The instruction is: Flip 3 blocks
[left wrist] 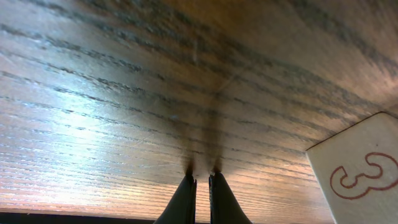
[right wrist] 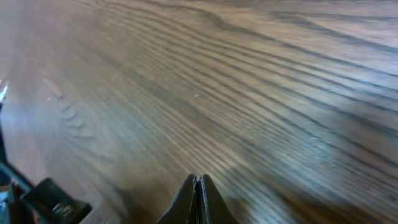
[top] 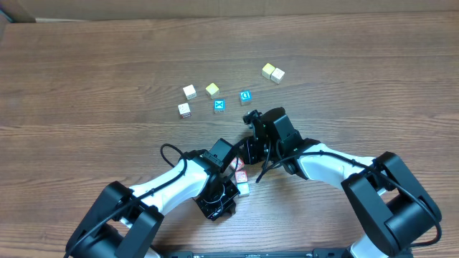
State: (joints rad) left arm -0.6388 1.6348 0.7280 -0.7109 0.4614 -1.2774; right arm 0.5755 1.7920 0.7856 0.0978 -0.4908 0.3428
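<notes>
Left wrist view: the left end effector (left wrist: 202, 183) is closed tight, tips near the table (left wrist: 93, 93). A block (left wrist: 357, 171) with a red 3 sits at 3 o'clock. The right end effector (right wrist: 199, 186) is closed too. Let it spread wide first, then pinch the block's sides.

We see a wood-grain worktop (top: 86, 72). On it a blue X cube (top: 219, 106) sits near a blue D cube (top: 245, 96). A yellow cube (top: 212, 89) lies near a white cube (top: 189, 91). Farther right, another yellow cube (top: 267, 69) touches a cream cube (top: 277, 75).
</notes>
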